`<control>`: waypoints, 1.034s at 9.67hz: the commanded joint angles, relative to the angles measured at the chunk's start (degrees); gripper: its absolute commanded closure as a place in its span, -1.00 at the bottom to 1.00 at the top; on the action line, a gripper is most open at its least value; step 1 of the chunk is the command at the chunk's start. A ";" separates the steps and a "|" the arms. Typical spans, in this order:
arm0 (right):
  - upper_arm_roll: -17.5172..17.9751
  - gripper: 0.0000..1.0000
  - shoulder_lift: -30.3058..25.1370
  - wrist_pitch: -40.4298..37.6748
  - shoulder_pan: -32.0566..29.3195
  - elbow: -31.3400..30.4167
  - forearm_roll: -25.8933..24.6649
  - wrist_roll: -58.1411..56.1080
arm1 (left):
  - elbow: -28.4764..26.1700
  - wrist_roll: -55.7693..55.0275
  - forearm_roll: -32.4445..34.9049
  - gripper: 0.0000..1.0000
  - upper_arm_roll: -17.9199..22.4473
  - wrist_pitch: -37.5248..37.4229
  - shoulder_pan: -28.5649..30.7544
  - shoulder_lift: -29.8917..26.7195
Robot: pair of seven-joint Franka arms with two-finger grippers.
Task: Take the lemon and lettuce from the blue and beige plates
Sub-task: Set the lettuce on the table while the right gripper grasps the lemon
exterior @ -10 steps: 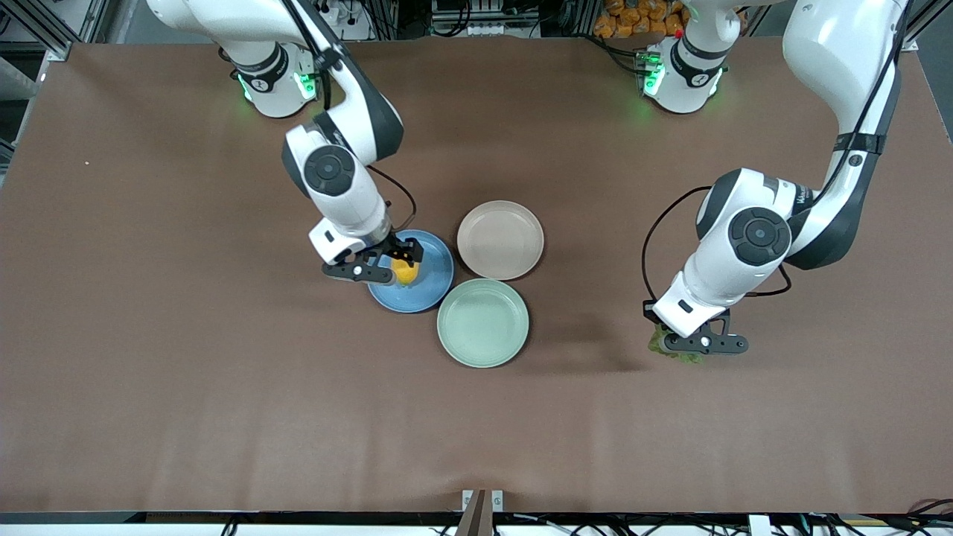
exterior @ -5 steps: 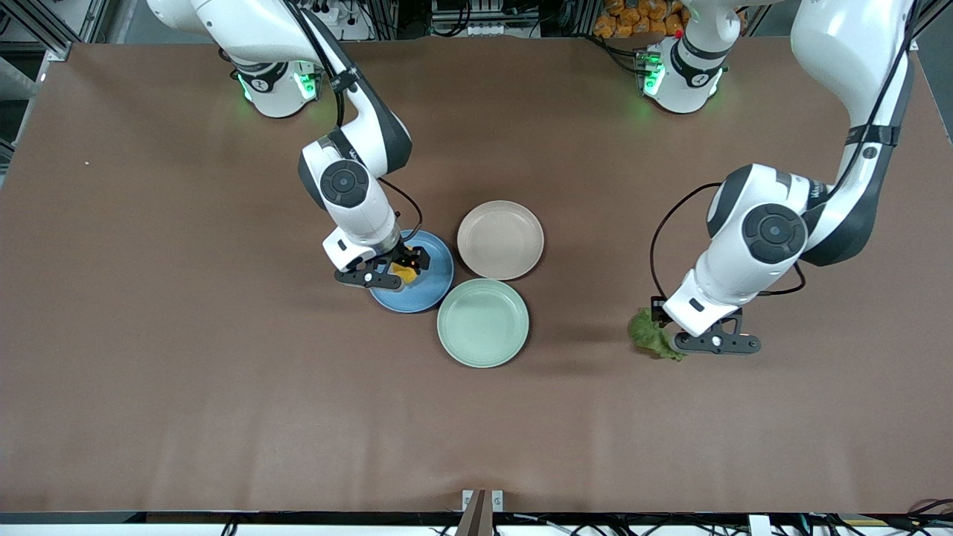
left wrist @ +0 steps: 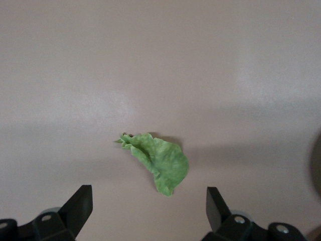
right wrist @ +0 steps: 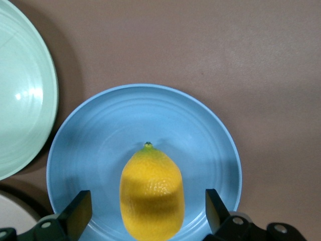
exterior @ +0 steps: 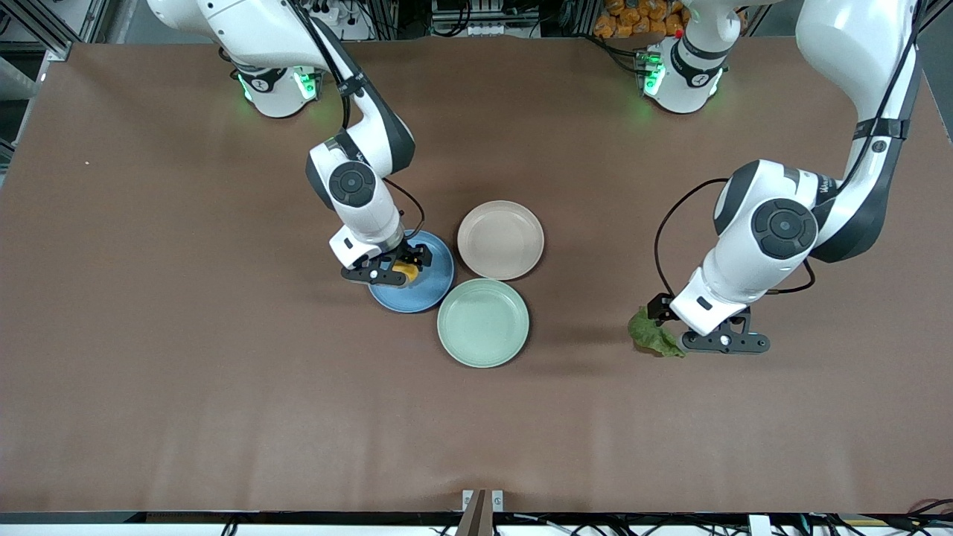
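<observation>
The lemon (right wrist: 151, 198) lies in the blue plate (right wrist: 200, 125), between the wide-spread fingers of the right pincer (exterior: 389, 269), which grips nothing. The beige plate (exterior: 500, 240) sits empty beside it, with a mint-green plate (exterior: 483, 322) nearer the front camera. The lettuce (left wrist: 158, 160) lies on the bare brown desk (exterior: 186, 387) toward the left arm's end, under the left pincer (left wrist: 145, 211), whose fingers stand wide apart and clear of the leaf.

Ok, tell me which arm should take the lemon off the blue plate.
The right arm. The right gripper is over the blue plate with its fingers open on either side of the lemon. The left gripper, also open, is off by the lettuce on the table.
</observation>
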 commanded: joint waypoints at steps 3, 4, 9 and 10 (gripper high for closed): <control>-0.58 -1.00 2.57 3.69 1.35 -0.54 -0.13 1.12 | -0.70 1.73 -4.57 -1.00 -0.45 -5.32 2.72 -3.10; -0.58 -1.00 3.19 4.92 1.44 -0.89 -0.13 1.13 | -0.79 1.30 -6.68 -1.00 -0.36 -8.13 3.00 -4.15; -0.67 -1.00 5.65 7.30 2.58 -1.07 -0.13 1.39 | -4.56 1.56 -10.48 -1.00 -0.53 -14.56 7.13 -9.25; -0.67 -1.00 5.92 7.48 2.58 -1.24 -0.13 1.39 | -4.92 1.64 -10.48 -1.00 -0.45 -16.75 7.13 -10.04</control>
